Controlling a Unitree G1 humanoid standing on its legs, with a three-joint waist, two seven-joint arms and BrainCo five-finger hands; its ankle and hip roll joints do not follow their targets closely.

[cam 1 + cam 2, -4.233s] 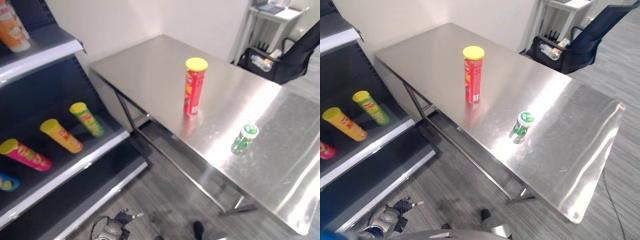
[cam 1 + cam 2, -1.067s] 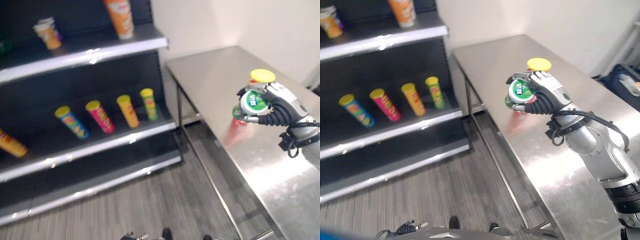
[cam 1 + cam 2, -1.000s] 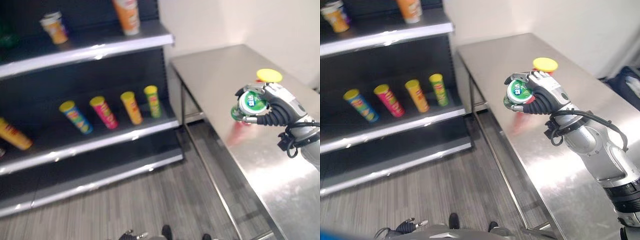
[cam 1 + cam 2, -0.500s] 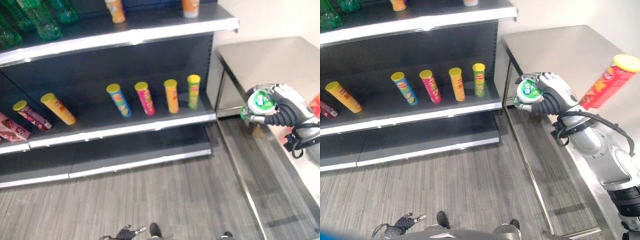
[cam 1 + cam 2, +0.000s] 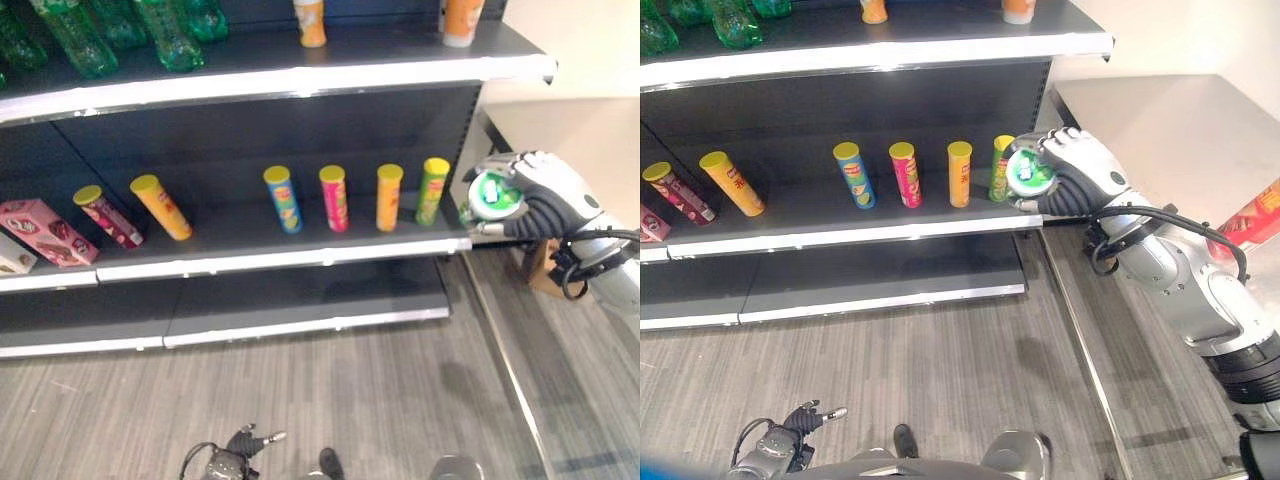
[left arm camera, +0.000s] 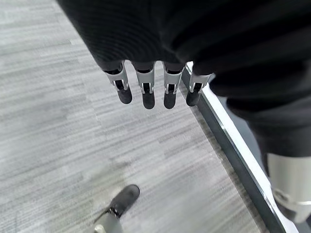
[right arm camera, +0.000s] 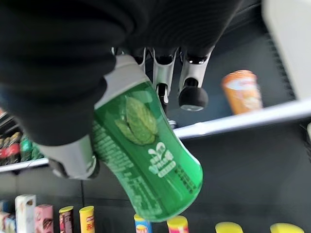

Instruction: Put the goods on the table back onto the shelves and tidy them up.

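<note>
The right hand (image 5: 1070, 175), clenched round the green gum bottle (image 7: 146, 165), has swung toward the shelves (image 5: 300, 80) (unplaced); the red crisp tube (image 5: 1255, 222) remains on the table (image 5: 1160, 120).

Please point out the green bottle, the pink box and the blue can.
Green bottle (image 7: 146, 160), right wrist view, on its label.
Pink box (image 5: 42, 230), left eye view, on its top face.
Blue can (image 5: 284, 200), left eye view, on its side.

— What's surrounding the scene?
— Grey wood-grain floor (image 5: 380, 400) is stretching below; a pale wall (image 5: 1200, 35) is standing behind.
— Any light?
— It's glinting off the steel table (image 5: 1160, 130).
</note>
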